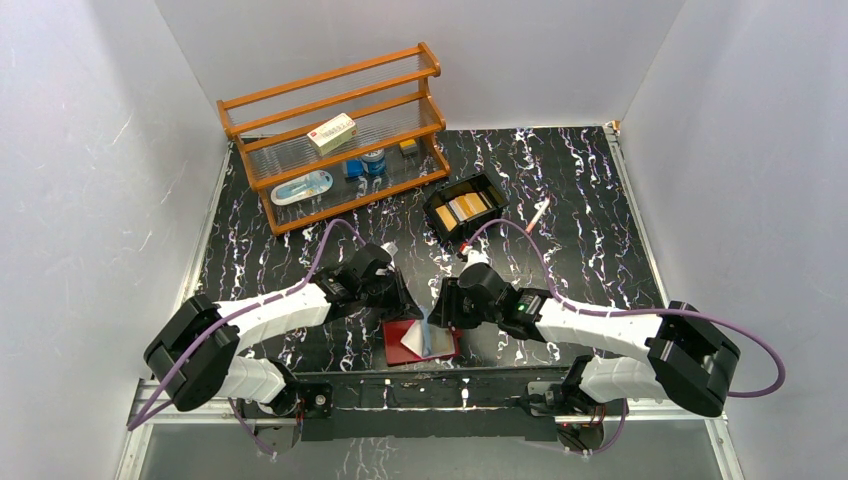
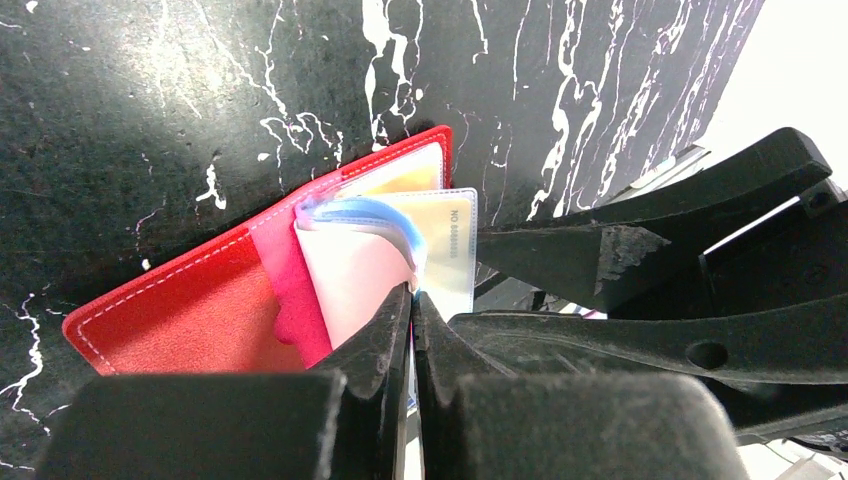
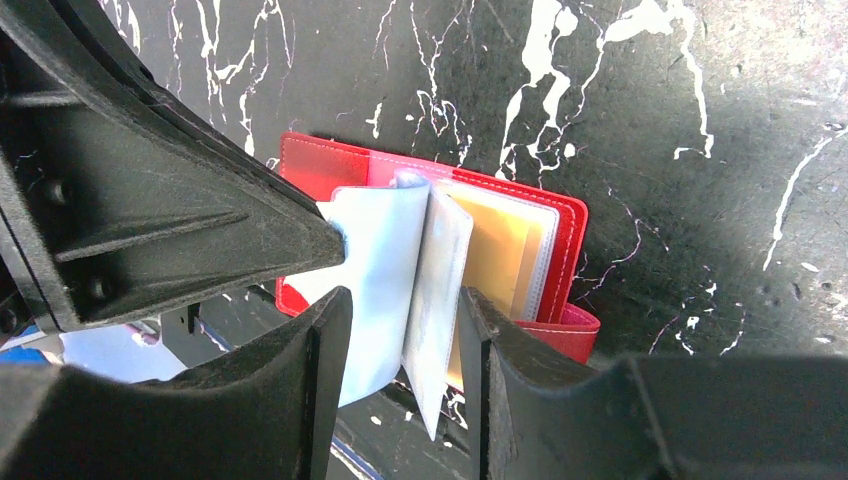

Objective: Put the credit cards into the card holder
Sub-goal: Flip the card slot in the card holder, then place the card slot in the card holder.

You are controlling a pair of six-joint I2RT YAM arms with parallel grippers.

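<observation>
The card holder (image 1: pixel 412 343), a red wallet, lies open on the table near the front edge, its clear sleeves fanned up. My left gripper (image 1: pixel 410 310) is shut on one clear sleeve (image 2: pixel 360 215) at the wallet's edge (image 2: pixel 180 320). My right gripper (image 1: pixel 438 318) is open, its jaws straddling two raised sleeves (image 3: pixel 385 260) without touching them. A gold card (image 3: pixel 500 250) sits in a sleeve over the right half of the wallet (image 3: pixel 575 225). Another pale card (image 2: pixel 450 245) shows in a sleeve. More credit cards (image 1: pixel 465 207), orange, white and gold, lie in the black tray (image 1: pixel 432 212).
A wooden rack (image 1: pixel 300 105) stands at the back left with a cream box (image 1: pixel 332 132) and small items on its shelves. A thin pen-like thing (image 1: pixel 540 212) lies right of the tray. The two grippers' fingers (image 2: pixel 600 250) are close together over the wallet.
</observation>
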